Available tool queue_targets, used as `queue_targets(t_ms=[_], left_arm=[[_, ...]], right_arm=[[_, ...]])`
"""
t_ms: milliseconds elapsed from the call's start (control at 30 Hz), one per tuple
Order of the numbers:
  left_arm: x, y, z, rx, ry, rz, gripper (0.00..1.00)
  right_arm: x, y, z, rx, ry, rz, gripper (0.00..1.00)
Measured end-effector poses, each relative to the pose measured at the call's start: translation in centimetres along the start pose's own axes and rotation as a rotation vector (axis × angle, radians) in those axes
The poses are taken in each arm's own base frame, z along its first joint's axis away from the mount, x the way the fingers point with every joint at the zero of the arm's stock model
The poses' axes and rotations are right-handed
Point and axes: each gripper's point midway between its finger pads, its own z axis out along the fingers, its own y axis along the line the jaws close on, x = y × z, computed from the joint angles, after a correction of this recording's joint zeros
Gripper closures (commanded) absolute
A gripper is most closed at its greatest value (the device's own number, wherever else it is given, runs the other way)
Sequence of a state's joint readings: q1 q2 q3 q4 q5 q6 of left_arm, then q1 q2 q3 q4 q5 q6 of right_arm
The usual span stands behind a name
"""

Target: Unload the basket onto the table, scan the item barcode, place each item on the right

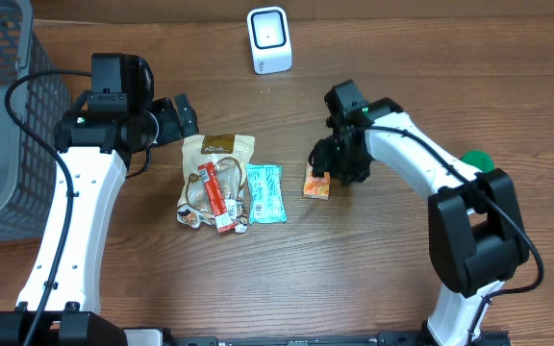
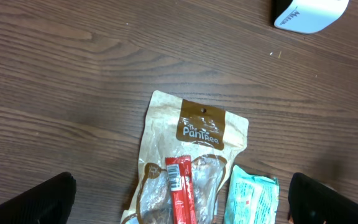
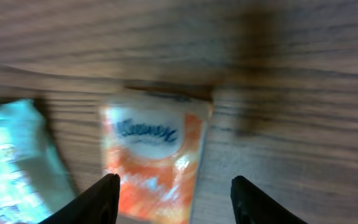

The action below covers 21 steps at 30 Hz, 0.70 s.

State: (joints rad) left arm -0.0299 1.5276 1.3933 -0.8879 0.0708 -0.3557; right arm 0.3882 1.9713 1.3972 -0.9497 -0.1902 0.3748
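The right gripper [image 3: 176, 202] stands released astride the tissue pack [image 3: 154, 158] lying mid-bench [image 1: 373, 269], so it should centre and settle lower before clenching its long sides, leaving the barcode free for the scanner [image 1: 269, 39] at the far edge, while the left gripper [image 1: 178, 115] hangs released.

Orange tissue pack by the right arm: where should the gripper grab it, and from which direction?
Probably across its two long edges, from straight above. The orange tissue pack lies flat on the table, and bare wood shows beside both long edges, leaving room for the open fingers of the right gripper.
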Motion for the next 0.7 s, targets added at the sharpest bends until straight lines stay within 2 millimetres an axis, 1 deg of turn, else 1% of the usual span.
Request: queue_targets(t_ms=[33,133,700], left_arm=[[0.0,0.0,0.0,0.0,0.0,0.0,0.0],[0.0,0.0,0.0,0.0,0.0,0.0,0.0],[0.0,0.0,0.0,0.0,0.0,0.0,0.0]], right_arm=[[0.2,-0.4,1.0,0.003,-0.001,0.0,0.0],[0.6,-0.9,2.2,0.011,0.004,0.01,0.0],[0.4,-0.9,2.1,0.01,-0.005,0.014,0.0]])
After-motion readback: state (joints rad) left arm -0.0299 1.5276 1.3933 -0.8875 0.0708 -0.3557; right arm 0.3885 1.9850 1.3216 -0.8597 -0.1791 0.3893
